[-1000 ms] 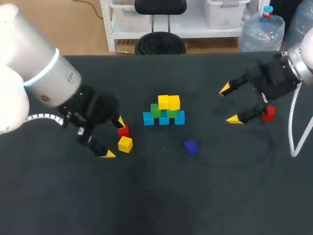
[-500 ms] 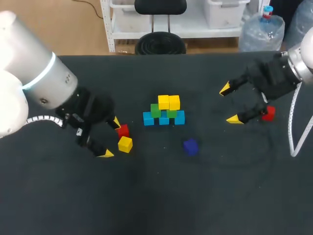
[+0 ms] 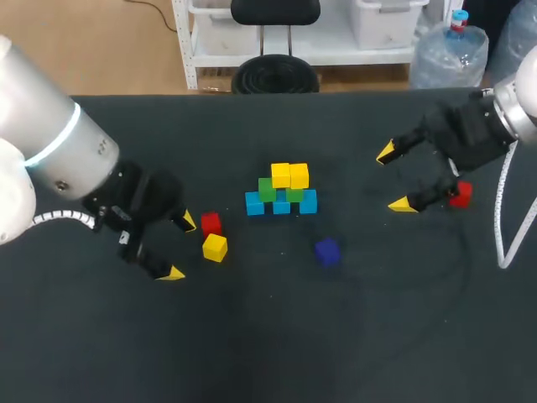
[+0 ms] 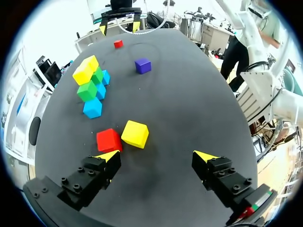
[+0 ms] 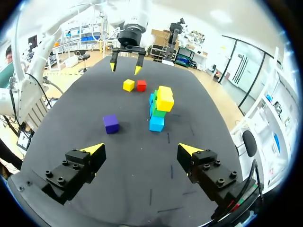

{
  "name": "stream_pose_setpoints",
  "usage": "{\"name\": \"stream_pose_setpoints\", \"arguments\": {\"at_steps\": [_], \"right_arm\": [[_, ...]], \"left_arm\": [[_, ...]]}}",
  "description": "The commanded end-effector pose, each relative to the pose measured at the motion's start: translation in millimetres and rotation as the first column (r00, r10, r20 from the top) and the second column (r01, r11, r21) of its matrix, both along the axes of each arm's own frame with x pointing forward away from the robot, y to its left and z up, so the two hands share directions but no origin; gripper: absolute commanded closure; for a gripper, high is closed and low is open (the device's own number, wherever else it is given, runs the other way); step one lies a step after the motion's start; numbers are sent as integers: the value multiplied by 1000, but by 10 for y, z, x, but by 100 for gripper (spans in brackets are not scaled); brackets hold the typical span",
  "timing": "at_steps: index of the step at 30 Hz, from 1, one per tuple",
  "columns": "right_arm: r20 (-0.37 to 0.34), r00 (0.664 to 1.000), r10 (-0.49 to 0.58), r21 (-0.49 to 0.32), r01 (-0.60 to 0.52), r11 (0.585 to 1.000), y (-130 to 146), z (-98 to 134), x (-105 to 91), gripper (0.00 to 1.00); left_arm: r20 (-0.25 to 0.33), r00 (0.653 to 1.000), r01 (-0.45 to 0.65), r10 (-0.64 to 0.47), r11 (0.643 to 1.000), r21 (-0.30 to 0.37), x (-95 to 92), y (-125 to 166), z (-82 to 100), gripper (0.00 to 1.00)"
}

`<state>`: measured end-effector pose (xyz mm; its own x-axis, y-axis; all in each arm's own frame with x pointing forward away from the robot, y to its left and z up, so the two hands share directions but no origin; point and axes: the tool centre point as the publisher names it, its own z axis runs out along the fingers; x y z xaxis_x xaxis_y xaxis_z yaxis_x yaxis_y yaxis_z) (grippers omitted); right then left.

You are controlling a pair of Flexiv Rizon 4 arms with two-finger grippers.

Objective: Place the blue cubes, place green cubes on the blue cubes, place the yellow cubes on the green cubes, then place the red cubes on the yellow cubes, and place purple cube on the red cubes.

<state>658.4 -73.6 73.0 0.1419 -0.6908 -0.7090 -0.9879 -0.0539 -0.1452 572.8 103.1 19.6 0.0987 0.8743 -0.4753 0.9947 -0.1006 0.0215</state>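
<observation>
Yellow layer seems in hand: my left gripper (image 3: pixel 178 247), fingers apart and empty, hovers beside the loose small yellow cube (image 3: pixel 215 248). Next I must straddle it and clamp; my right gripper (image 3: pixel 394 178) waits, fingers spread.

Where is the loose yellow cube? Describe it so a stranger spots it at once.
Find the stack in the middle, then look toward the left gripper. Two cubes lie between them: a red cube and the yellow cube. It is the only yellow one off the stack.

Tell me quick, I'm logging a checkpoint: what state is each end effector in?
Left end effector: open, holding nothing.
Right end effector: open, holding nothing.
</observation>
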Motion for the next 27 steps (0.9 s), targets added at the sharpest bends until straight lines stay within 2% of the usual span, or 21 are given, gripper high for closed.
{"name": "stream_pose_setpoints", "arguments": {"at_steps": [1, 11, 27], "right_arm": [[0, 1000, 1, 2, -1, 1000, 2, -6, 9, 0], [0, 1000, 1, 2, -1, 1000, 2, -6, 9, 0], [0, 1000, 1, 2, -1, 1000, 2, -6, 9, 0]], "left_arm": [[-6, 1000, 3, -3, 1000, -7, 0, 11, -40, 0], [-26, 1000, 6, -7, 1000, -30, 11, -26, -108, 0], [-29, 999, 31, -33, 998, -51, 157, -136, -152, 0]]}}
